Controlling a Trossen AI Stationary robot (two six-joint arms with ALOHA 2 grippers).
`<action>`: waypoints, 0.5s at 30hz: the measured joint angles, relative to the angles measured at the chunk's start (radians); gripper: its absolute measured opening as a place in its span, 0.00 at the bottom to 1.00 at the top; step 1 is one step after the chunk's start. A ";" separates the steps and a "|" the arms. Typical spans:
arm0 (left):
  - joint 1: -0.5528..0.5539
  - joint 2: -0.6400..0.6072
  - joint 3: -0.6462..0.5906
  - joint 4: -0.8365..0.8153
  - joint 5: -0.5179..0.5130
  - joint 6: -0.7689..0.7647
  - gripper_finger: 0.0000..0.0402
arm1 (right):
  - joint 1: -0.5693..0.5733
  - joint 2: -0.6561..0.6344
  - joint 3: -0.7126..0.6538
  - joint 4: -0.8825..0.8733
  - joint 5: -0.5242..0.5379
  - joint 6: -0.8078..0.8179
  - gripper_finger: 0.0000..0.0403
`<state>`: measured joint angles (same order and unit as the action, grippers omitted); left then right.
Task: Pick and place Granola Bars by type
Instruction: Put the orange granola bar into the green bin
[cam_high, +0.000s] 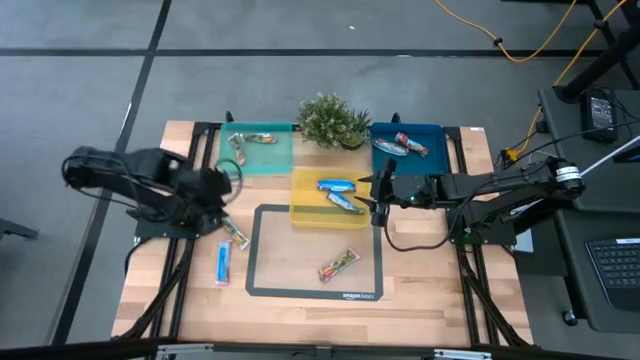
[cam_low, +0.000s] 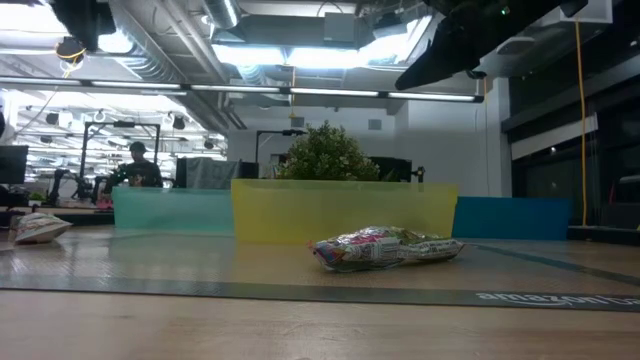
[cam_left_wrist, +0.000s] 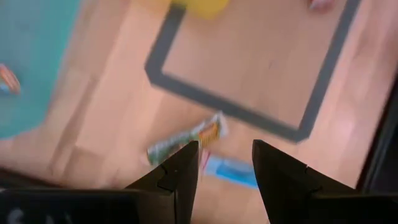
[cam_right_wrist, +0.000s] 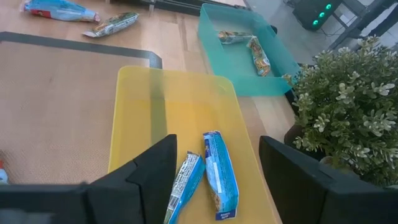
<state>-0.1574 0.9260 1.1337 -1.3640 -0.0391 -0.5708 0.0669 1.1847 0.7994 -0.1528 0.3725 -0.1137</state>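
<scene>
We see two glossy blue foil bars (cam_right_wrist: 219, 174) lying lengthwise, angled in a V, in the smooth translucent yellow tray (cam_right_wrist: 137, 106). The right gripper (cam_high: 378, 190) hovers at its edge, fingers spread and empty. Left of the tray, the left gripper (cam_left_wrist: 225, 163) hangs spread over a crinkled green-gold bar (cam_left_wrist: 186, 138).

left arm's fingers (cam_left_wrist: 226, 167) parted and empty, right arm's fingers (cam_right_wrist: 217, 174) parted and empty

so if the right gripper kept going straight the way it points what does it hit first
Probably the two blue bars in the yellow tray; the right gripper, open, frames them directly ahead. How far above them it hangs is unclear.
</scene>
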 joint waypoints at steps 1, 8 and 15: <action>-0.023 0.025 -0.010 -0.007 0.000 -0.020 0.36 | 0.000 0.000 0.000 0.000 0.000 0.006 0.57; -0.119 0.143 -0.157 -0.040 0.043 0.005 0.36 | 0.003 0.000 0.000 0.000 0.000 0.008 0.57; -0.173 0.190 -0.329 -0.032 0.040 0.042 0.36 | 0.003 0.000 0.000 0.000 0.000 0.001 0.57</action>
<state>-0.3307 1.1160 0.8043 -1.3961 0.0005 -0.5292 0.0696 1.1847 0.7994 -0.1532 0.3729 -0.1132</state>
